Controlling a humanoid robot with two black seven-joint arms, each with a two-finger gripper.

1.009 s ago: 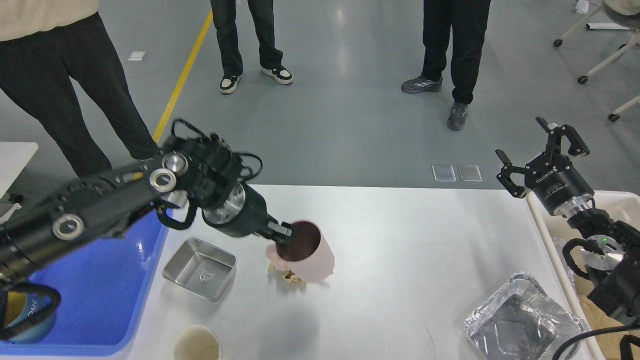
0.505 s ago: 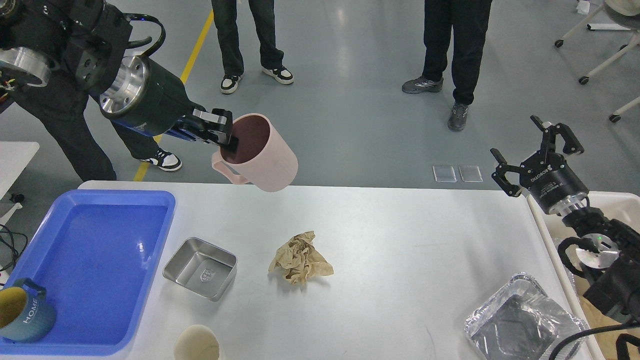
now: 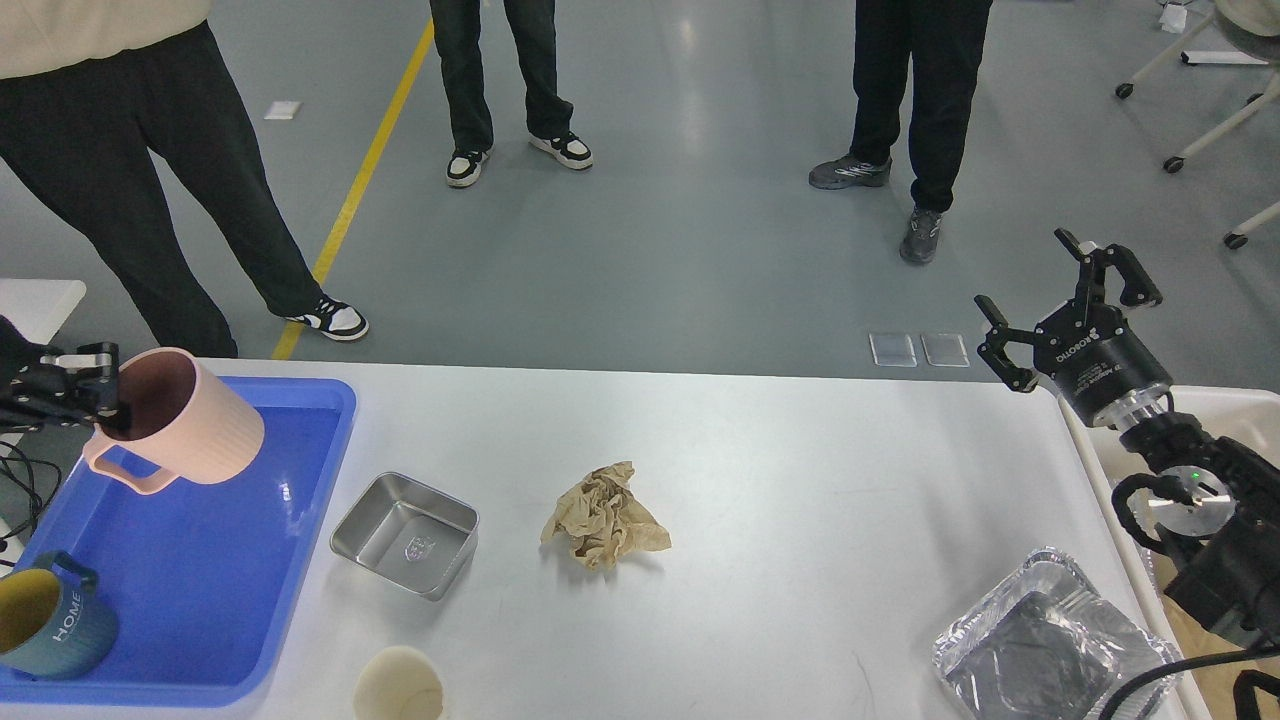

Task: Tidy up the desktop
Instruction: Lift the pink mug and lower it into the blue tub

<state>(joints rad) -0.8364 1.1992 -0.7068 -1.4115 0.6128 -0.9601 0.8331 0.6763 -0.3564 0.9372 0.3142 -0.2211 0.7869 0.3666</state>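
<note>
Near edge: crinkled silver foil tray [image 3: 1050, 645], light, crushable; lift by rim. Mid white table [image 3: 800, 480]: crumpled brown paper wad [image 3: 603, 516], soft, pinch anywhere. Left hand [image 3: 108, 390] grips ribbed pink plastic mug [image 3: 175, 420] by rim, now over blue plastic tray [image 3: 300, 560], earlier low above table. Right hand [image 3: 1065, 300] spread open, empty.

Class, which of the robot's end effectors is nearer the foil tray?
Right. The right end effector hangs above the desktop's right edge, beyond the foil tray; the left end effector is far across, over the blue tray.
</note>
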